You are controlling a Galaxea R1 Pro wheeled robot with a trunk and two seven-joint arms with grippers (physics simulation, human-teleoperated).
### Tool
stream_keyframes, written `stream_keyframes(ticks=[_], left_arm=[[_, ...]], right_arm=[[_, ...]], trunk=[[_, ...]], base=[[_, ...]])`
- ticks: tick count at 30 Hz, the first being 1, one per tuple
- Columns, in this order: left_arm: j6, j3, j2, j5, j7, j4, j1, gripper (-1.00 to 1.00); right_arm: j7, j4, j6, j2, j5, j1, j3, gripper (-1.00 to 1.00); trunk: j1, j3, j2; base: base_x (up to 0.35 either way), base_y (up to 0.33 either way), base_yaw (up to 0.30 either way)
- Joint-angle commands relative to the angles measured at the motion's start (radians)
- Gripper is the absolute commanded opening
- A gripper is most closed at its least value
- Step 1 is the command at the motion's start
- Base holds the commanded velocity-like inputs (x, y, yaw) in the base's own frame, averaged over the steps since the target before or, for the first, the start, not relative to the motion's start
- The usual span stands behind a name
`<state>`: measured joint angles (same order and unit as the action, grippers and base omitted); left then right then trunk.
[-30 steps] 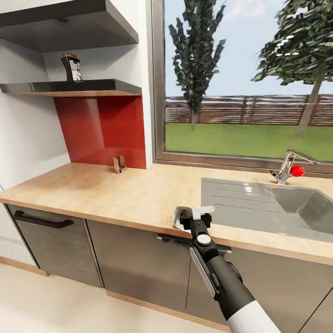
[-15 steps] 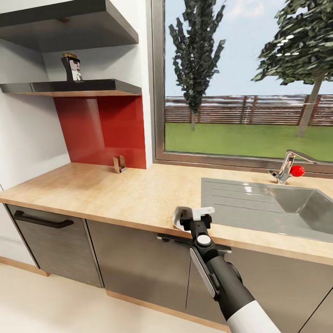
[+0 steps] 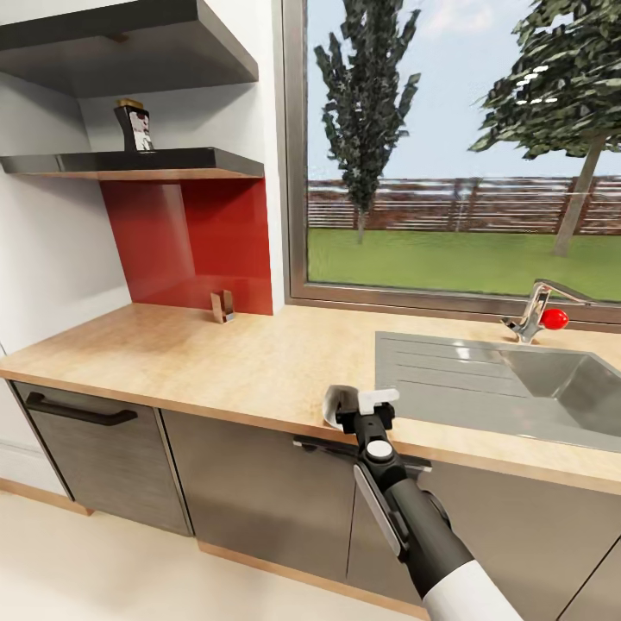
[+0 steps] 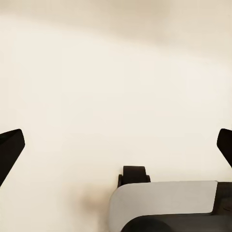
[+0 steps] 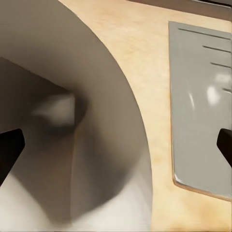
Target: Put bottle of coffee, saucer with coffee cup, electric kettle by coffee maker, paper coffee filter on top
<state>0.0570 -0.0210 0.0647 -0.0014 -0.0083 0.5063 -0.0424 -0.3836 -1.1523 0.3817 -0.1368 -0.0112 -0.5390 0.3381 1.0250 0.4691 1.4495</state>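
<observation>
Hovering at the front edge of the kitchen countertop (image 3: 216, 362), near the sink (image 3: 483, 379), the right gripper (image 3: 358, 407) spreads wide around the coffee cup (image 3: 335, 405), which, loosely braced, could slip off the edge and fall.

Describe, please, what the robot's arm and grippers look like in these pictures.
In the head view the right arm has a glossy white lower segment, then a dark grey-black forearm with a pale grey side panel and a round white cap near the wrist. The right gripper is black with a white piece on its body. In the left wrist view the left gripper shows two black fingertips.
</observation>
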Motion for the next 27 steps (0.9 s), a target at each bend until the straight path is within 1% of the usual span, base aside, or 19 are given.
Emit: stream_keyframes(ticks=[1,26,27], left_arm=[[0.001,-0.002,0.0,0.0,-0.001,0.001,-0.001,1.0],[0.001,-0.002,0.0,0.0,-0.001,0.001,-0.001,1.0],[0.001,-0.002,0.0,0.0,-0.001,0.001,-0.001,1.0]], right_arm=[[-0.006,0.001,0.006,0.0,-0.001,-0.001,0.002,1.0],[-0.006,0.014,0.006,0.0,-0.001,-0.001,0.001,1.0],[-0.006,0.014,0.006,0.0,-0.001,-0.001,0.001,-1.0]], trunk=[[0.0,0.001,0.001],[0.0,0.001,0.001],[0.0,0.001,0.001]], base=[[0.0,0.0,0.0],[0.021,0.0,0.0],[0.002,0.0,0.0]])
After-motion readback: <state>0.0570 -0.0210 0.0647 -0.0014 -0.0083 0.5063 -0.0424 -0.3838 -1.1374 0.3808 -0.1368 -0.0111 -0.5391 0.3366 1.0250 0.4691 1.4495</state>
